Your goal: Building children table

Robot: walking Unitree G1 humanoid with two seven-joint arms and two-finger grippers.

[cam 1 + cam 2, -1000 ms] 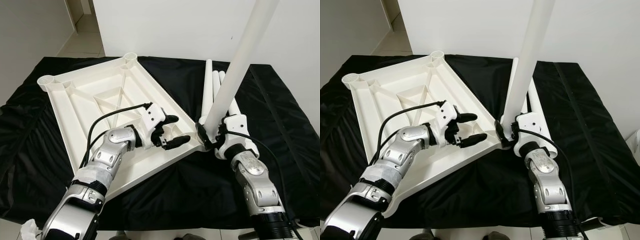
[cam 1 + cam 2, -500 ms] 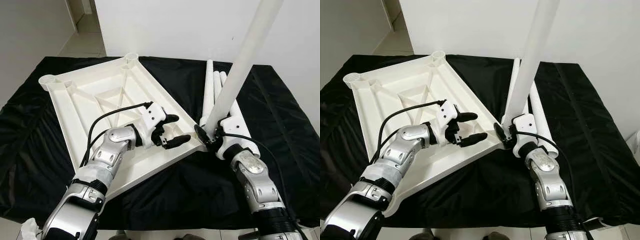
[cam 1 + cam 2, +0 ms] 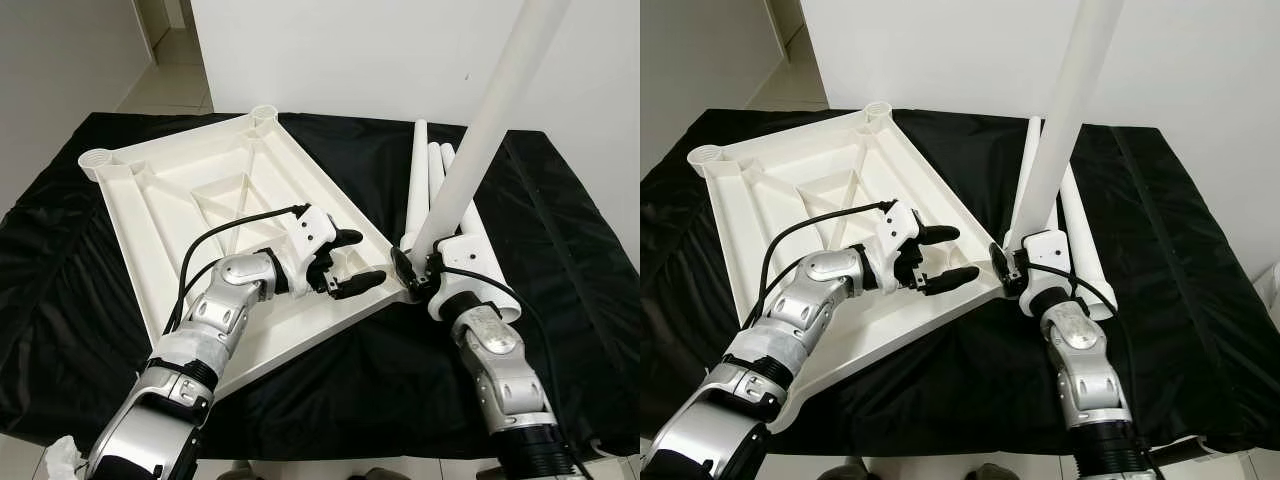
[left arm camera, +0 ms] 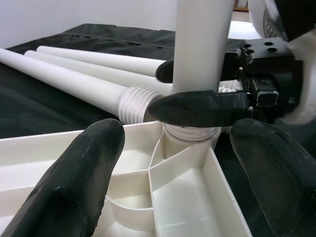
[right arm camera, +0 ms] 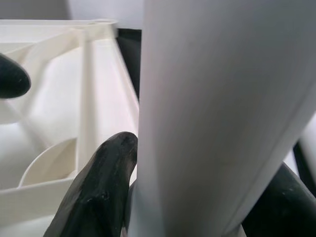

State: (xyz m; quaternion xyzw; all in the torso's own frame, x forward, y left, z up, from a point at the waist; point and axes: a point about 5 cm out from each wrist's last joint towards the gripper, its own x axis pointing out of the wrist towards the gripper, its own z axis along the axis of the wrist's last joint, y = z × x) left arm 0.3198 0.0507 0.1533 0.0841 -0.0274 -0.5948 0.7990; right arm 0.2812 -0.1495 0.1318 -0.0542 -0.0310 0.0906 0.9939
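While the upturned tabletop sits across the left and centre of the head views, here's the rundown:

Tabletop: white moulded plastic tabletop [image 3: 200, 205], rectangular, underside up, smooth with raised ribs crossing in diagonals. Round threaded sockets at its corners; two show at the upper left.

Cloth: shiny black cloth [image 3: 560, 230], wrinkled, covering the whole work surface under everything.

Held leg: one long white plastic tube leg [image 3: 490, 120], smooth and round, leaning up toward the upper right of the frame. Its lower end sits in the corner socket [image 4: 190, 134] at centre frame.

Spare legs: three more white tube legs [image 3: 417, 180] lying side by side on the cloth at upper centre right, ridged screw threads on the ends in the left wrist view.

Right gripper [image 3: 420, 272]: black fingers clamped round the base of the held leg, just above the socket.

Left gripper [image 3: 350, 262]: fingers spread apart, holding nothing, hovering over the tabletop's ribbed corner just beside the socket.

Since a second ago: the held leg tilts a touch further to the right; the left gripper has barely shifted.
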